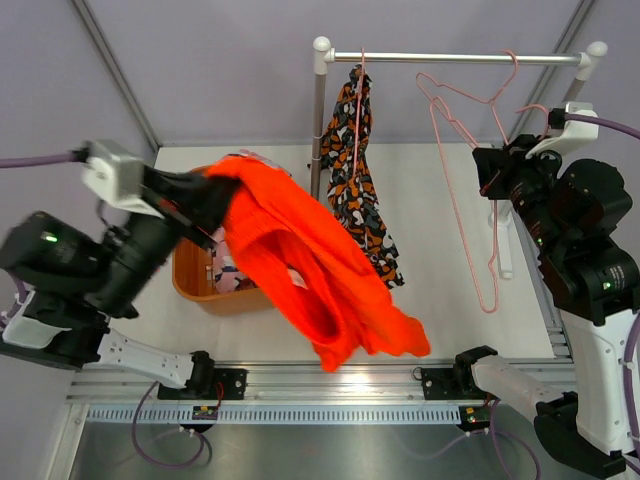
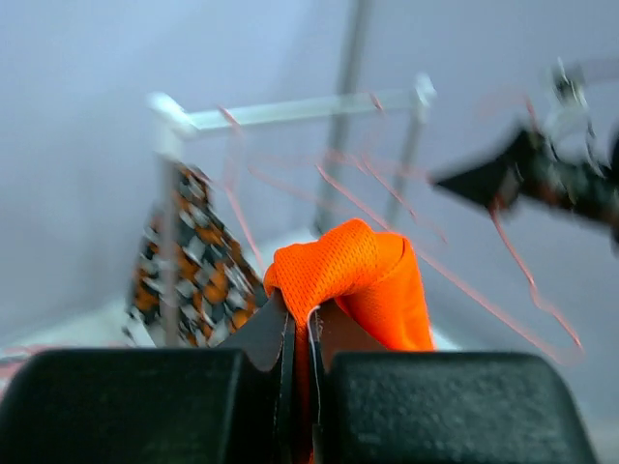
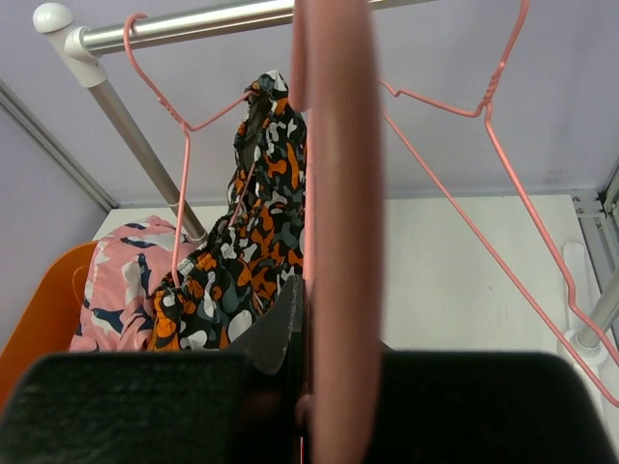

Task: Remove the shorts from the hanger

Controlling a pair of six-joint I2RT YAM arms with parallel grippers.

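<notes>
My left gripper is shut on the bright orange shorts, which hang from it down across the table; the fabric fold sits between its jaws in the left wrist view. The black shorts with orange-and-white pattern hang on a pink hanger at the rail's left end and also show in the right wrist view. The pink shorts lie in the orange basket. My right gripper is shut on an empty pink wire hanger held off the rail; its wire passes between the jaws in the right wrist view.
A white clothes rail on two posts spans the back of the table. The orange basket stands at the left, partly under the orange shorts. The left post stands behind the held shorts.
</notes>
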